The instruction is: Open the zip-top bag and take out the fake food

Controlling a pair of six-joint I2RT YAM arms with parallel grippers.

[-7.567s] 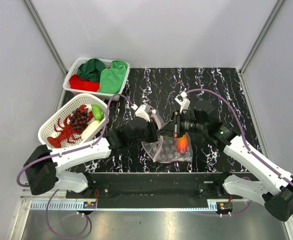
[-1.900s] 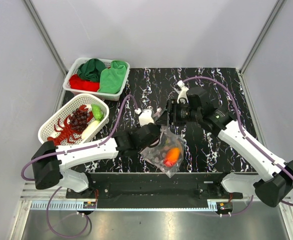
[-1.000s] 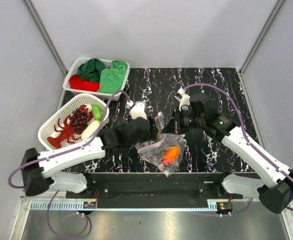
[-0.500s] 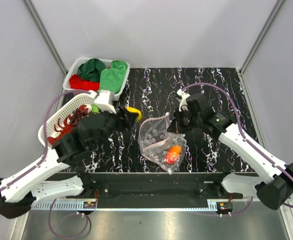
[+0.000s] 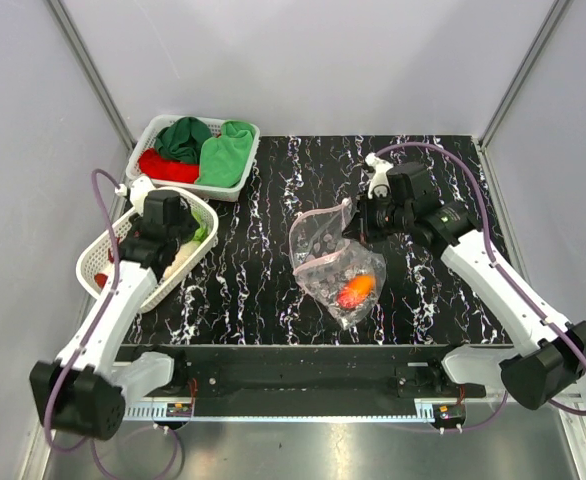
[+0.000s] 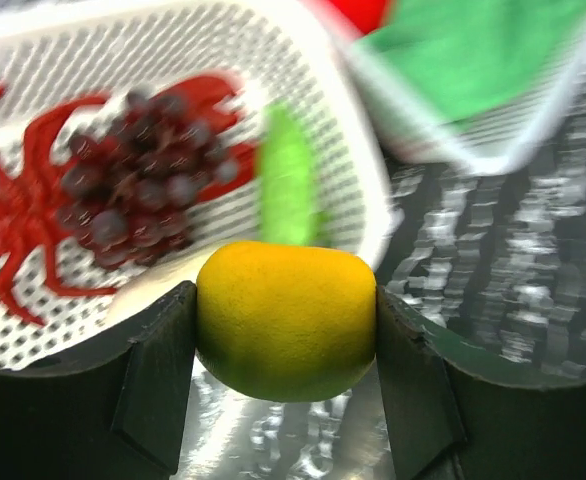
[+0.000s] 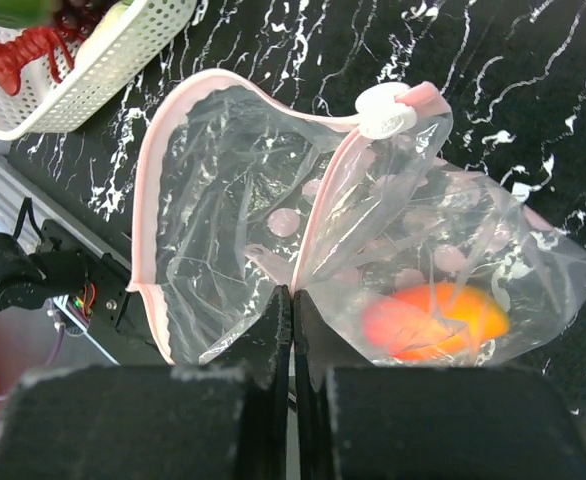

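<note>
From above, the left gripper (image 5: 163, 228) hangs directly over the white perforated plastic basket (image 5: 93, 258). The right gripper (image 5: 358, 225) pinches the rim of the clear floppy zip-top bag (image 5: 323, 250).

At the left wrist, its fingers (image 6: 158, 390) clamp the round yellow-green plastic fruit (image 6: 286, 320), with the basket straight beneath.

At the right wrist, the jaws are pressed together on bag film. The orange-red plastic fruit (image 7: 433, 320) lies inside, just right of them.

The clear zip-top bag (image 5: 320, 256), pink zip gaping open, holds an orange-red fruit (image 5: 356, 291); the yellow-green fruit (image 6: 285, 318) is outside it.
</note>
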